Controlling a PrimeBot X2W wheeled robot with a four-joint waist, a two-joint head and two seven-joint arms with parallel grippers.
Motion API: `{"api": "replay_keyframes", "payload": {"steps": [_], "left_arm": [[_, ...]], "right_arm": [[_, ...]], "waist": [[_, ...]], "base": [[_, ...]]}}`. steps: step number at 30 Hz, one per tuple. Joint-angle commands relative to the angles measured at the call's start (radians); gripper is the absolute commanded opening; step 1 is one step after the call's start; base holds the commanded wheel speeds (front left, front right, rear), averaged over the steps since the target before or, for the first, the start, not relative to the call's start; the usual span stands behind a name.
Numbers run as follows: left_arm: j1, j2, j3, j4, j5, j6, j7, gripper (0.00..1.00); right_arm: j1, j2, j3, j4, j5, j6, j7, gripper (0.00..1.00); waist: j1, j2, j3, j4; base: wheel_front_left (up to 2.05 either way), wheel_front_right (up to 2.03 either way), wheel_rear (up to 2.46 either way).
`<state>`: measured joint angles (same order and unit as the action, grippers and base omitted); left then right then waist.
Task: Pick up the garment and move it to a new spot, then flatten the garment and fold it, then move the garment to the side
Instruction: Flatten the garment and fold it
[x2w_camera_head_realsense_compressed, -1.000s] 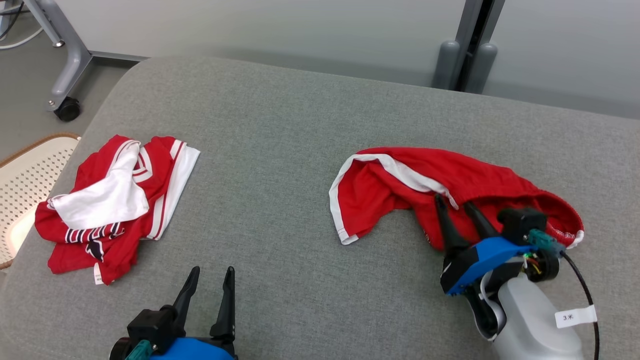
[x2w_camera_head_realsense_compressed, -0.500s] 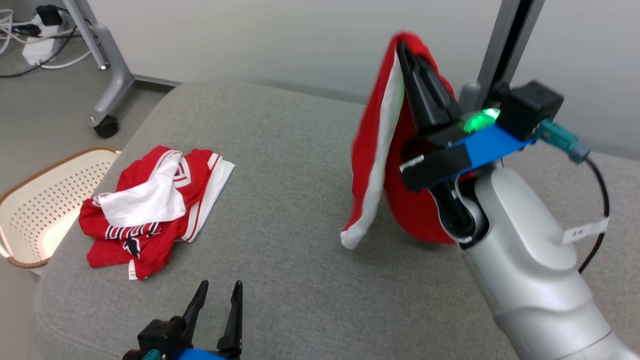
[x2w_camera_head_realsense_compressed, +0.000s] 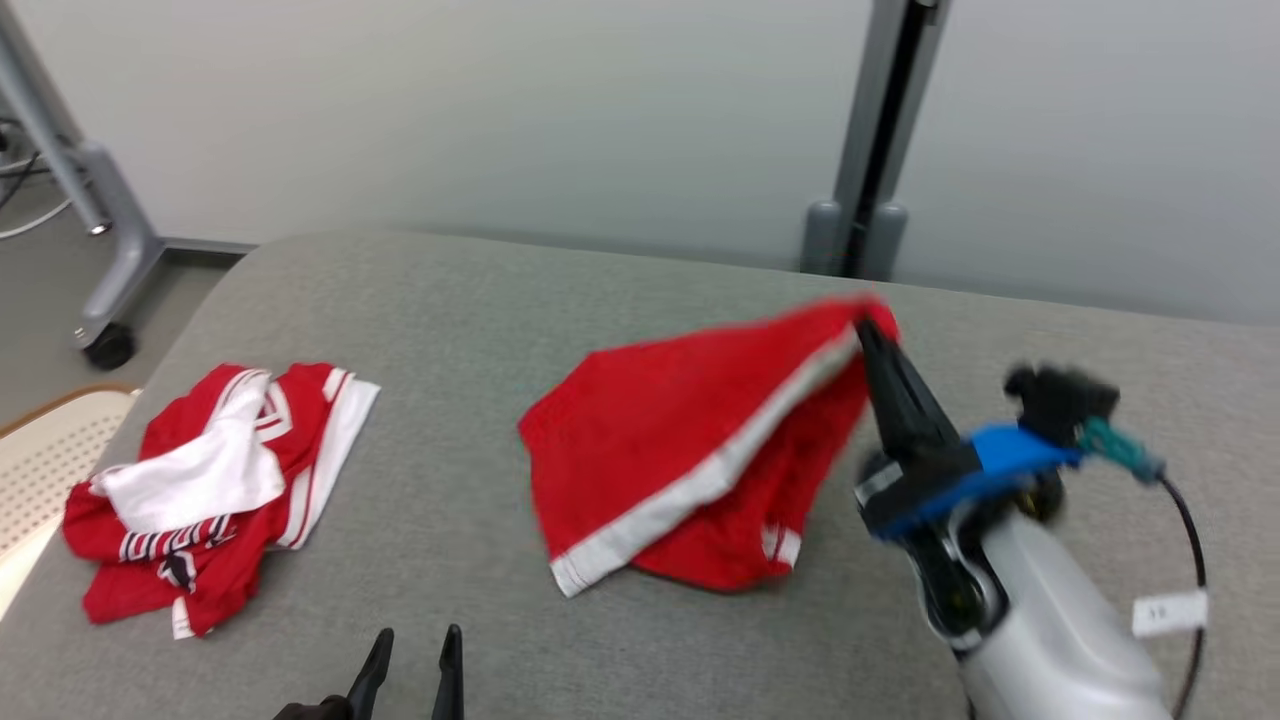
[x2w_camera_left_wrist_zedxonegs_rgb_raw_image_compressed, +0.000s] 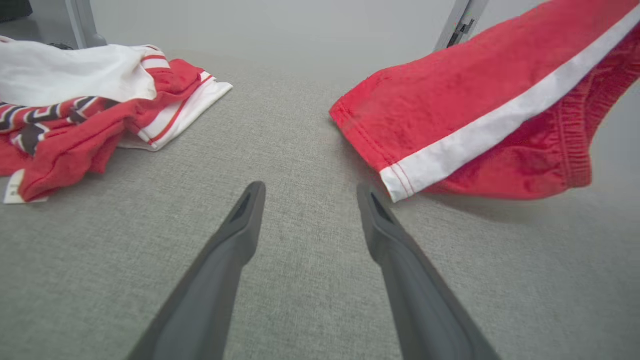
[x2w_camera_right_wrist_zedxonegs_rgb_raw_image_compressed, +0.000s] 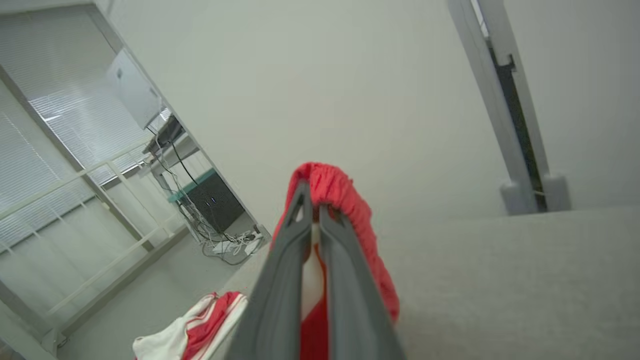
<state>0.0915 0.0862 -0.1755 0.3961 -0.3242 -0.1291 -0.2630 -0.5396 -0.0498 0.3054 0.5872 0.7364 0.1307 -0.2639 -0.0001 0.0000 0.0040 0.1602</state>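
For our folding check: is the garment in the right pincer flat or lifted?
Partly lifted: right pincer holds one garment edge raised; hem rests on the cushion.

The red fabric shorts with a white side stripe (x2w_camera_head_realsense_compressed: 690, 450) are blocking the middle of the grey woven cushion top (x2w_camera_head_realsense_compressed: 480, 300), sloping up to the right gripper (x2w_camera_head_realsense_compressed: 866, 332), whose closed fingers and pale forearm are filling the room to their right. Left of the shorts a bare strip is lying open up to the crumpled red-and-white jersey pile (x2w_camera_head_realsense_compressed: 200, 490); the left gripper (x2w_camera_head_realsense_compressed: 420, 634), fingers spread, is sitting at its near end. Behind the shorts bare cushion is running to the far edge, where a grey metal post (x2w_camera_head_realsense_compressed: 870, 130) is standing.
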Motion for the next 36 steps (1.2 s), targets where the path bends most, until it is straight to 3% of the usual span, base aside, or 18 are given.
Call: {"api": "replay_keyframes", "payload": {"steps": [1, 4, 7, 8, 9, 17, 25, 29, 36], "left_arm": [[-0.004, -0.004, -0.004, -0.004, 0.007, -0.003, -0.003, 1.00], [-0.037, -0.010, -0.027, -0.009, 0.008, -0.003, -0.003, 1.00], [-0.053, -0.010, -0.044, -0.008, 0.005, -0.003, -0.003, 1.00], [-0.058, -0.010, -0.048, -0.007, 0.004, -0.003, -0.003, 1.00], [-0.061, -0.009, -0.047, -0.007, 0.003, -0.003, -0.003, 1.00], [-0.055, -0.003, -0.045, 0.000, -0.002, -0.003, -0.003, 1.00], [-0.069, -0.007, -0.051, -0.007, -0.009, -0.003, -0.003, 1.00], [-0.095, 0.004, -0.104, -0.002, -0.044, -0.003, -0.003, 1.00], [-0.182, 0.044, -0.219, 0.074, -0.169, -0.003, -0.003, 1.00]], "right_arm": [[0.049, -0.021, -0.032, 0.055, -0.029, 0.000, 0.007, 0.00], [0.134, -0.069, -0.133, 0.210, -0.098, 0.000, 0.016, 0.00], [0.168, -0.097, -0.169, 0.292, -0.158, 0.000, 0.011, 0.02], [0.178, -0.102, -0.176, 0.315, -0.184, 0.000, 0.009, 0.39], [0.182, -0.103, -0.174, 0.329, -0.203, 0.000, 0.006, 1.00], [0.211, -0.110, -0.154, 0.326, -0.400, 0.000, -0.002, 1.00], [0.341, -0.065, -0.286, 0.062, -0.619, 0.000, -0.002, 1.00], [0.396, -0.029, -0.314, -0.019, -0.669, 0.000, -0.002, 1.00], [0.412, -0.006, -0.301, -0.058, -0.684, 0.000, -0.002, 1.00]], "waist": [[0.0001, 0.0000, -0.015, -0.032], [0.0001, 0.0000, 0.000, -0.063], [0.0001, 0.0000, 0.010, -0.079], [0.0001, 0.0000, 0.012, -0.084], [0.0001, 0.0000, 0.014, -0.088], [0.0001, 0.0000, 0.015, -0.119], [0.0001, 0.0000, 0.005, -0.139], [0.0001, 0.0000, 0.009, -0.156], [0.0001, 0.0000, 0.054, -0.197]], "base": [[0.00, 0.00, 0.00], [0.00, 0.00, 0.00], [0.00, 0.00, 0.00], [0.00, 0.00, 0.00], [0.00, 0.00, 0.00], [0.00, 0.00, 0.00], [0.00, 0.00, 0.00], [0.00, 0.00, 0.00], [0.00, 0.00, 0.00]]}}
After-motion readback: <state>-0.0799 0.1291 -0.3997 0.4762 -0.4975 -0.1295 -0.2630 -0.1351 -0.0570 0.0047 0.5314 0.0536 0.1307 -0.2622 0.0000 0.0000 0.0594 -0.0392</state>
